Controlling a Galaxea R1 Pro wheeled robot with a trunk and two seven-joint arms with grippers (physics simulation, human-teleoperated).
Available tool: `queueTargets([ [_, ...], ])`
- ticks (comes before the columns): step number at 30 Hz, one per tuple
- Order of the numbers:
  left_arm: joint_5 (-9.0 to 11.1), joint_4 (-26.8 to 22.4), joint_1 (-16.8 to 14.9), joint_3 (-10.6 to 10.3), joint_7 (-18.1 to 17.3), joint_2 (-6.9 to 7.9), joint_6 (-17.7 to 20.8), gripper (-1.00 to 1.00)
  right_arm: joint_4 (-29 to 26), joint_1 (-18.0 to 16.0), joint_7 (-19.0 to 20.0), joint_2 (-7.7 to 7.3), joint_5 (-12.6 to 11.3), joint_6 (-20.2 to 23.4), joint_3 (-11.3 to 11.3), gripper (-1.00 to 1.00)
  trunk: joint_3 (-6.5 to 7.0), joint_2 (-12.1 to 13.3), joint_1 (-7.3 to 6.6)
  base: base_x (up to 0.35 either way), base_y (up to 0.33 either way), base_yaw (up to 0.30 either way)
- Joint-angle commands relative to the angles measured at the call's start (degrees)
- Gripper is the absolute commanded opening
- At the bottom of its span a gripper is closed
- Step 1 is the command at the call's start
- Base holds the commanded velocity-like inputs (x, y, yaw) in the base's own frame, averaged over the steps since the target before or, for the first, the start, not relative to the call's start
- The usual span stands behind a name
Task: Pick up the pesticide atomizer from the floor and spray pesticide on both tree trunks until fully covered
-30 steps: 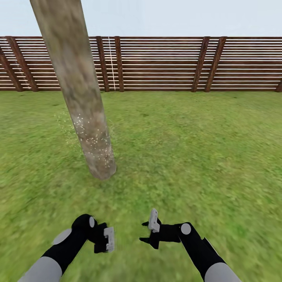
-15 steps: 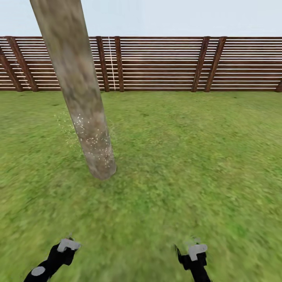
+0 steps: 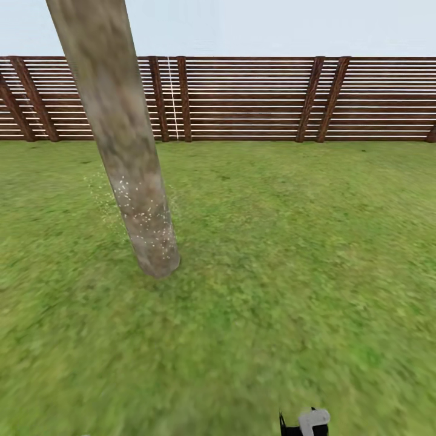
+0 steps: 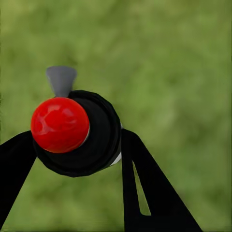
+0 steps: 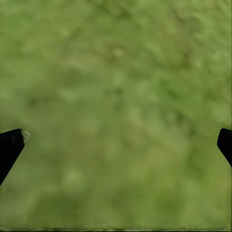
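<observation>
The pesticide atomizer (image 4: 79, 133) has a black round body, a red ball cap and a grey nozzle. My left gripper (image 4: 77, 142) is shut on it, one black finger on each side of the body, over grass. A thick pale mottled tree trunk (image 3: 115, 121) leans up from the lawn at the left of the head view. Whitish specks of pesticide (image 3: 145, 218) dot its lower part and the air beside it. My right gripper (image 5: 119, 139) hangs open over grass, holding nothing. A bit of my right arm (image 3: 306, 422) shows at the bottom edge of the head view.
Green lawn (image 3: 290, 254) stretches from the trunk to a brown slatted wooden fence (image 3: 254, 100) across the back. Pale sky lies above the fence.
Both arms have dropped back towards the bottom of the head view. The left arm has slid past the edge, and the right arm's tip remains. Trunk, specks and camera stay as they were.
</observation>
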Motion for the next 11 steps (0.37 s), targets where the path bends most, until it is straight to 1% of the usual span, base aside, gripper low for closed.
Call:
queueTargets([
  [1, 0.0, 0.1, 0.0, 0.0, 0.0, 0.06, 0.0, -1.0, 0.1, 0.3, 0.0, -0.02, 0.0, 0.0, 0.0, 1.0, 0.0, 0.0, 0.0, 0.0, 0.0, 0.0],
  [4, 0.1, 0.1, 0.0, 0.1, -0.1, 0.09, -0.2, -1.0, 0.2, 0.7, 0.0, 0.03, 0.0, 0.0, 0.1, 1.0, 0.0, 0.0, 0.0, 0.0, 0.0, 0.0],
  [10, 0.0, 0.6, 0.0, -0.3, -0.1, -0.46, -0.3, -1.0, 0.2, 0.8, 0.0, 0.05, 0.0, 0.0, 0.1, 1.0, 0.0, 0.0, 0.0, 0.0, 0.0, 0.0],
  [11, -0.2, 2.3, 0.0, -0.4, -0.1, -0.4, -0.4, -1.0, 0.2, 0.8, 0.0, 0.05, 0.0, 0.0, 0.1, 1.0, 0.0, 0.0, 0.0, 0.0, 0.0, 0.0],
])
